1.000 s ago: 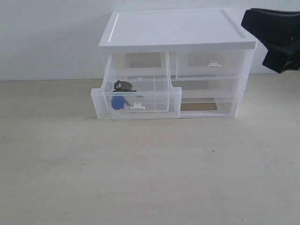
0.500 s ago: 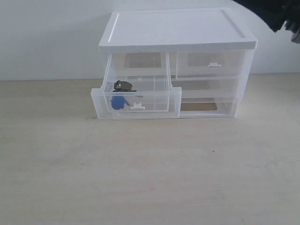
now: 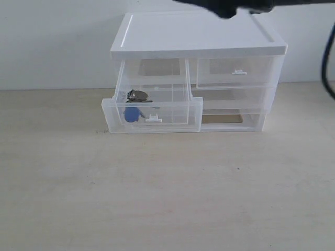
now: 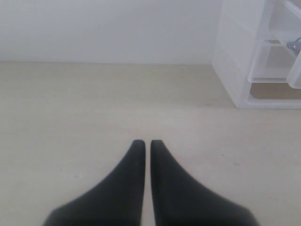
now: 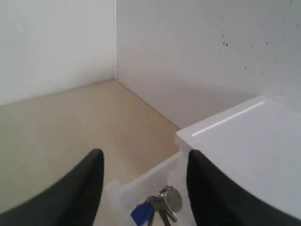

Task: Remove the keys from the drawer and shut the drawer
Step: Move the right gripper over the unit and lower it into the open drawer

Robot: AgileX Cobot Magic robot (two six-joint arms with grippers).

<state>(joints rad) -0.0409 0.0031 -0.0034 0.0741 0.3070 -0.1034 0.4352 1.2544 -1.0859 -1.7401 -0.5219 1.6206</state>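
I am swinging my right gripper (image 5: 144,157) in high up towards the open drawer (image 3: 175,112) with its fingers spread wide. The keys (image 5: 157,207) are lying on the drawer floor near its front wall. My left gripper (image 4: 144,142) is sitting low over the table (image 4: 94,103), pressed almost together and holding nothing, well apart from the cabinet (image 3: 199,34).

I am weighing three risks. On the way down, a finger could catch the drawer's front wall or the cabinet's top lip, shoving the light unit or pushing the drawer in over the keys. The bunch is lying flat, so a shallow pinch may grab only the blue fob and let the ring slip. When closing afterwards, a dropped key could jam the drawer.
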